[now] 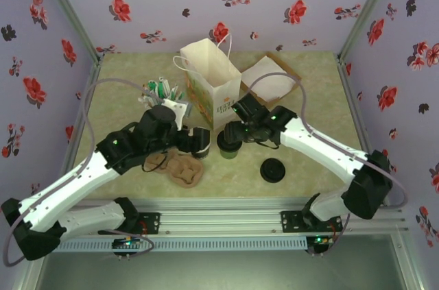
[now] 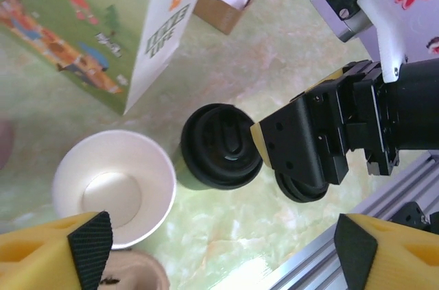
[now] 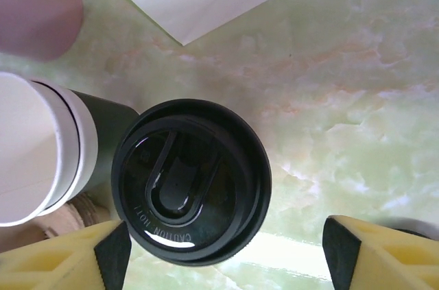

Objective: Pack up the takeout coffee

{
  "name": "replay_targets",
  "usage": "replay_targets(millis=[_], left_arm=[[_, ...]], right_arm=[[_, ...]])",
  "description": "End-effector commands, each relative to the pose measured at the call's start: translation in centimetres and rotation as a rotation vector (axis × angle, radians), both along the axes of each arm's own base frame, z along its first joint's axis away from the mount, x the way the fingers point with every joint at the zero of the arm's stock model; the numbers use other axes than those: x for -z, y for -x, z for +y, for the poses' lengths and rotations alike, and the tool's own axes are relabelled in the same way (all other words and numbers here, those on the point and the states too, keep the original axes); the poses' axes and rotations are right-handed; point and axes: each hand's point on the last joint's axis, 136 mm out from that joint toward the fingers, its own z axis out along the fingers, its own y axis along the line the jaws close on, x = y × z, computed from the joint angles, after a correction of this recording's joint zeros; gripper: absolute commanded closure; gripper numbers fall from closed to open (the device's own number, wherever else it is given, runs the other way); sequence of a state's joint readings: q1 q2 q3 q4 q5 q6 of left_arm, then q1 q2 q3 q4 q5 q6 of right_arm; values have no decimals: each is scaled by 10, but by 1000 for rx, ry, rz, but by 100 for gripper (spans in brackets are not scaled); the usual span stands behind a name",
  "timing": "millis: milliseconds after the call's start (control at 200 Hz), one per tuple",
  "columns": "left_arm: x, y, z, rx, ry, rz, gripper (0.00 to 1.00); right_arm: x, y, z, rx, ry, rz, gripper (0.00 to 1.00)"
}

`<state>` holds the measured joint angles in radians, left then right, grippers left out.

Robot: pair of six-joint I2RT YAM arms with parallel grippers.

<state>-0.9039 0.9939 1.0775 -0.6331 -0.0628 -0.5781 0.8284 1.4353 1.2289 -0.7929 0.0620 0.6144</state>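
Takeout coffee [image 1: 229, 146] recorded upright on the desk [image 1: 322, 108], just in front of the paper bag [image 1: 209, 81], with its black lid [image 3: 191, 180] on top and apparently seated level all round; the sip tab and moulded lettering face up. Right claw [image 3: 226, 249] noted directly above this cup, jaws wide apart: one yellow finger [image 3: 68, 262] close to the lid's edge, the other well clear, nothing gripped. Left claw [image 2: 223, 242] also spread wide with nothing held, its pads either side of the wrist view and an unlidded paper cup [image 2: 113, 187] below, just beside the lidded one; contact between the two cups cannot be confirmed. The bag is stood upright with its mouth open upward and its handles raised, presumably so a cup can be lowered in vertically. A spare black lid [image 1: 273, 170] lies flat near the right arm; pulp cup carriers [image 1: 180, 168] rest near the left arm; a pink cup of stirrers [image 1: 161, 91] and a cardboard tray [image 1: 271, 77] flank the bag. Judgement: lidding is complete for one cup and bagging is not yet done. The next move calls for a grip on the cup wall below the lid, not the lid itself. Risks: nudging the neighbouring open cup, or tipping the light bag on entry.
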Motion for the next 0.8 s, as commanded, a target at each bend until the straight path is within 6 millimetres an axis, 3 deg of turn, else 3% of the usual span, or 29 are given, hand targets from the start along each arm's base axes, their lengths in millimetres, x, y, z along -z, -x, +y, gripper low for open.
replay_targets(millis=[0, 175, 795], left_arm=[[19, 1, 23, -61, -73, 28, 8], [22, 0, 31, -83, -71, 25, 1], [24, -2, 40, -104, -77, 22, 1]], right_arm=[[-2, 0, 3, -62, 93, -18, 22], [1, -4, 14, -99, 158, -22, 18], [22, -9, 24, -151, 328, 0, 17]])
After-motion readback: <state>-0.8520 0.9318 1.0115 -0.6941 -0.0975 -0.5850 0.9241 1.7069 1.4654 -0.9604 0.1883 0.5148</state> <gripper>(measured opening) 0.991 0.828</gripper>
